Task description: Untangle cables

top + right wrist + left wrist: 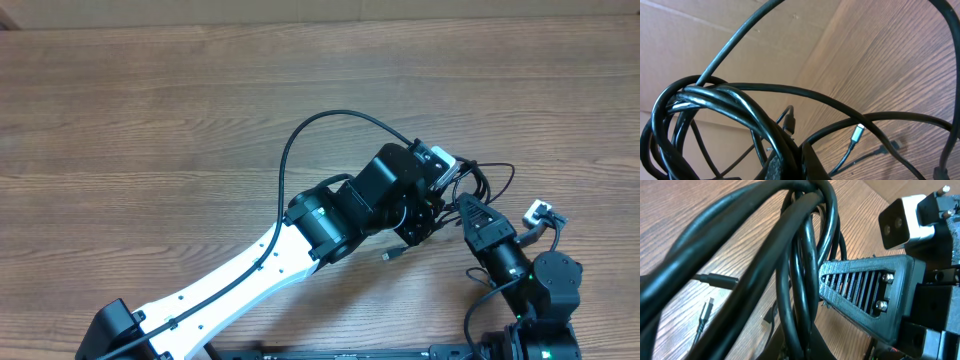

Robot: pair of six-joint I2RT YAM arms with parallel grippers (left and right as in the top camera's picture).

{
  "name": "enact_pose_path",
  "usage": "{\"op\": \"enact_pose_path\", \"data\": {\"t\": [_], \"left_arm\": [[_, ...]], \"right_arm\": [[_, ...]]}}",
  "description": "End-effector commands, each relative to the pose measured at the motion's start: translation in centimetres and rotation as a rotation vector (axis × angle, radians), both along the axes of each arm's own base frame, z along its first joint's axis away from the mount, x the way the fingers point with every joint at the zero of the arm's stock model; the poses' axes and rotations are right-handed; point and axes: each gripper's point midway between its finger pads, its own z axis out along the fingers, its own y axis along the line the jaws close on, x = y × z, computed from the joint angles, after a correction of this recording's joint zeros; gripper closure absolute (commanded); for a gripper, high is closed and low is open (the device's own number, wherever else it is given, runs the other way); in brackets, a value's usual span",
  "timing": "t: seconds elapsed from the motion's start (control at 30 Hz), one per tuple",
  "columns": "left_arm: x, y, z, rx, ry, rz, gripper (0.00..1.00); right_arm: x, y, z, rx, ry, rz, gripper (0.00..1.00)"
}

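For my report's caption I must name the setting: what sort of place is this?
Probably a robotics lab bench: a white-and-black robot arm works over a brown wood-grain table with a tangle of thin black cables; plain brown cardboard borders it.

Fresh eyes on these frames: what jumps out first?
A thick knot of black cables fills the left wrist view, pressed against a slatted finger of the right claw. Overhead, both arms meet right of centre on the wooden table, with the knot between them. In the right wrist view a silver-tipped plug hangs out of the loops.
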Motion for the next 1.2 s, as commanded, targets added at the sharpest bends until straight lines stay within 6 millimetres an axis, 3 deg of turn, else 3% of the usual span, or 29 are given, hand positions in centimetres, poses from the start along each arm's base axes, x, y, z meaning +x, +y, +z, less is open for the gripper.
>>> {"op": "enact_pose_path", "data": {"t": [0.0,0.17,0.4,0.67,0.87,1.17], "left_arm": [[-0.5,0.3,-0.3,0.033,0.010,-0.010,0.96],[-2.8,-0.3,-0.3,0.003,0.092,-0.114,0.96],[-7.5,-1.5,1.7,-0.127,0.210,-0.370,0.96],[-11.8,-0.9,3.8,-0.234,0.312,-0.623,0.96],[-12.8,0.5,5.8,-0.335,0.406,-0.734,0.96],[-12.6,4.3,10.5,-0.556,0.516,-0.937,0.96]], "right_arm": [[0.2,-0.7,1.1,-0.024,-0.041,-0.037,0.96],[0.4,-1.1,1.0,-0.046,-0.044,-0.059,0.96],[0.5,-1.6,1.0,-0.171,-0.078,-0.058,0.96],[0.5,-2.3,0.6,-0.192,-0.062,-0.095,0.96],[0.5,-2.4,0.5,-0.236,-0.071,-0.091,0.96],[0.5,-2.6,0.4,-0.240,-0.065,-0.101,0.96]]}}
